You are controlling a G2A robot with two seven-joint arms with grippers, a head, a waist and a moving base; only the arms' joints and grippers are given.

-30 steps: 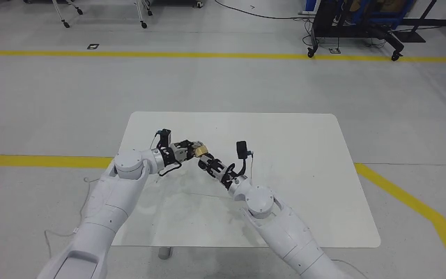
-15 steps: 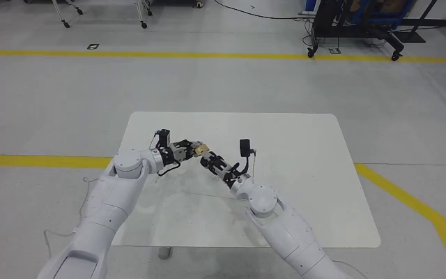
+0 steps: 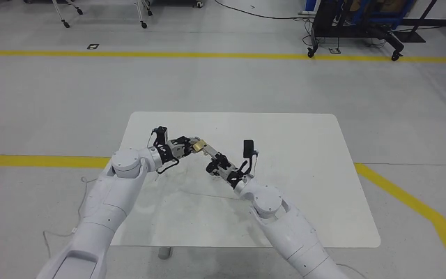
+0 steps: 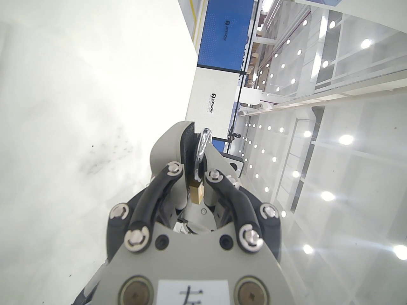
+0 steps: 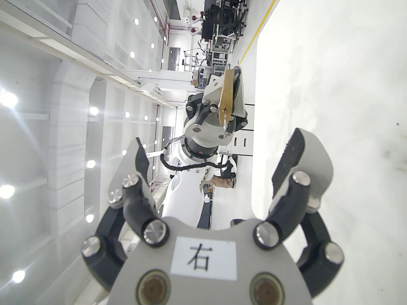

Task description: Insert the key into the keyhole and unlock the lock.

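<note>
While the left gripper [image 4: 201,152] clamps the lock [image 5: 228,90], close the right gripper [image 5: 219,142] (jaws wide now) squarely on the key [image 5: 225,124] — it seems already inserted.

One lock [image 5: 226,91], one key [image 5: 225,122]

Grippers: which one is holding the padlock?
The left gripper: it is shut on the brass padlock. The right gripper is open and empty, facing the padlock's keyhole end.
</note>
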